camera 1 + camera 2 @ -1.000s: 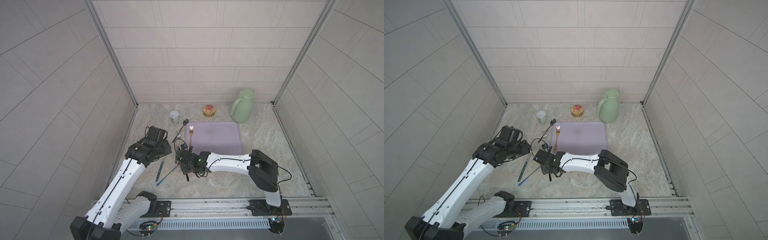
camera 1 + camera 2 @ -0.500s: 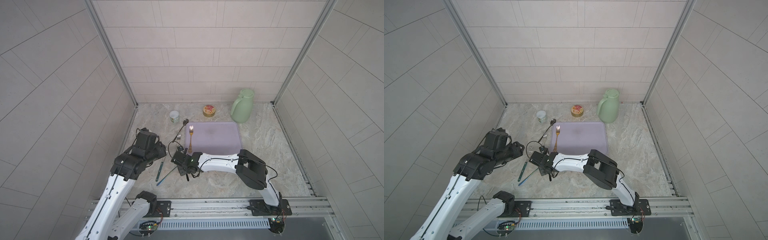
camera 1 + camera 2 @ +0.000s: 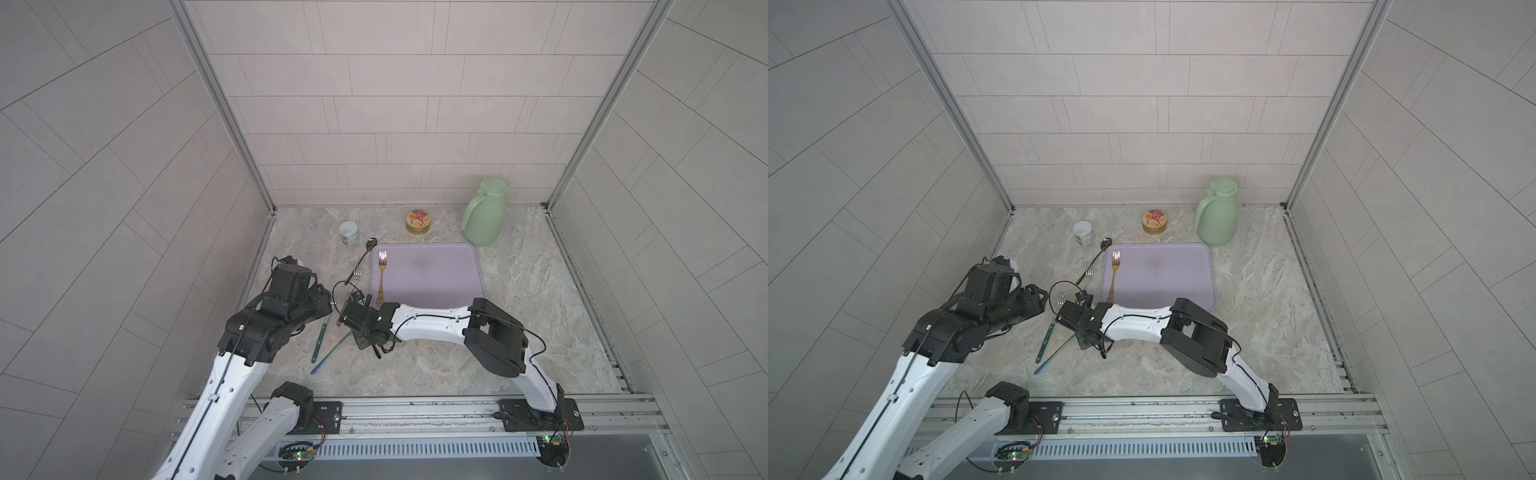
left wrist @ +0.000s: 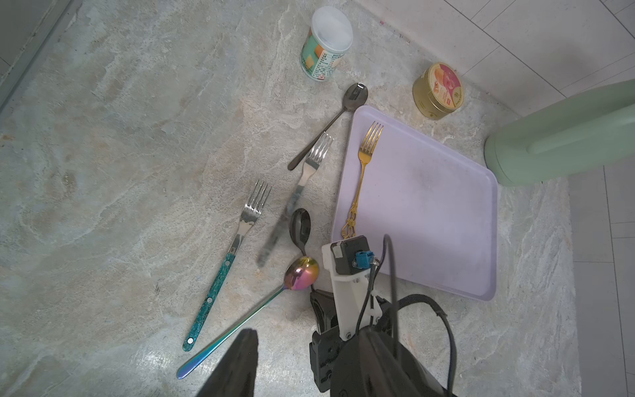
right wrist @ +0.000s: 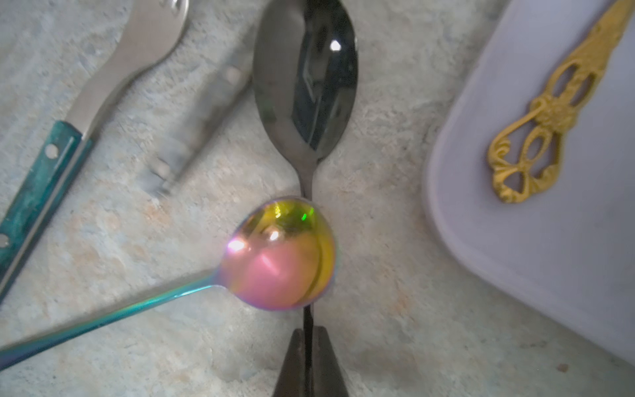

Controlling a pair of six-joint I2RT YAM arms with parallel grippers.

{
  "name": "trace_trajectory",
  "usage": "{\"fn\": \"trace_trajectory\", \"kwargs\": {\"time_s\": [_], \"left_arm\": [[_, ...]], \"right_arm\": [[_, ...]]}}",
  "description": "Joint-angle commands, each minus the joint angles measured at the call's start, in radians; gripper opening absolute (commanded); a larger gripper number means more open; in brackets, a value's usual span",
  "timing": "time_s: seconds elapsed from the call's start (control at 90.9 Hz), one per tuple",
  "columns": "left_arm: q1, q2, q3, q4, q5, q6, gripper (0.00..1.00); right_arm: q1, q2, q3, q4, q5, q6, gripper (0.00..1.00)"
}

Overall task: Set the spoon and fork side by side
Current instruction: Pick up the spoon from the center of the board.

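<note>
Since a second ago the right gripper [image 5: 309,331] has edged toward 9 o'clock and closed fully; its jaws now pinch the handle of the black spoon [image 5: 305,75]. I've drawn the left gripper [image 3: 1040,296] back toward 8 o'clock, part open and empty. That spoon lies on the marble top [image 4: 137,137] beside the lilac tray [image 4: 429,206], its long axis in line with the fingers, bowl to 12 o'clock, handle under the iridescent spoon [image 5: 281,254]. At its 3 o'clock lies the gold fork [image 4: 360,178], nearly parallel, tines to 12; I judge the carry goes there.
</note>
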Motion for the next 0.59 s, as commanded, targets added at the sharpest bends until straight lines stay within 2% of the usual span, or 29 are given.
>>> {"fn": "trace_trajectory", "kwargs": {"time_s": [0.0,0.33,0.583], "left_arm": [[0.007,-0.005,0.019,-0.041,0.019,0.011,0.50],[0.006,-0.001,0.044,-0.043,0.028,0.023,0.50],[0.005,0.018,0.024,-0.031,0.025,0.024,0.50]], "right_arm": [[0.000,0.017,0.022,-0.046,0.010,-0.021,0.00],[-0.024,-0.113,0.052,-0.112,0.093,-0.064,0.00],[-0.150,-0.166,0.070,-0.165,0.115,-0.086,0.00]]}}
